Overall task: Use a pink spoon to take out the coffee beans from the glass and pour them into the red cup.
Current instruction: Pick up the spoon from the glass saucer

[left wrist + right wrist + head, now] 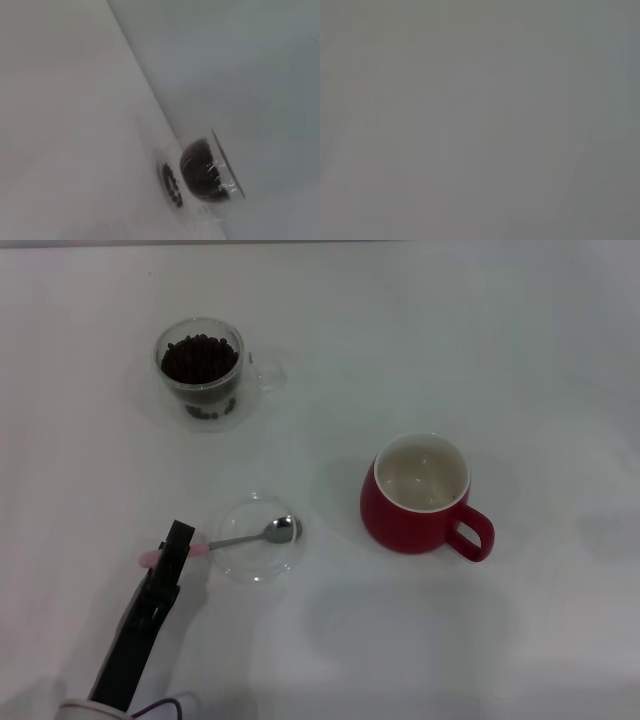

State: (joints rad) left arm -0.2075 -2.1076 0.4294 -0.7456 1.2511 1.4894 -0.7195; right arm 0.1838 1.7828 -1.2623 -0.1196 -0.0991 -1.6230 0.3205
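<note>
The left gripper (176,546) is right down at the pink spoon (255,536), its dark fingers astride the pale pink handle, with pink showing on either side of them; whether they have actually clamped on it I cannot tell from here. The spoon lies with its shiny metal bowl resting in a small clear glass dish (250,558) and its handle sticking out over the rim toward the gripper, so the handle end is the sensible place to take it. It looks light, stiff and rather slick, a thin thing that could twist in the grip unless held squarely. The glass (202,370) stands farther back on the white table (520,340), well apart from the spoon, with the coffee beans (200,357) heaped dark inside; the left wrist view catches the same glass (207,175) from low down. It is clear and probably fragile, so a bump from the spoon would be unwelcome. The red cup (420,502) sits off to the right, holding no beans, handle toward the near right. The right gripper is not in view at all.
</note>
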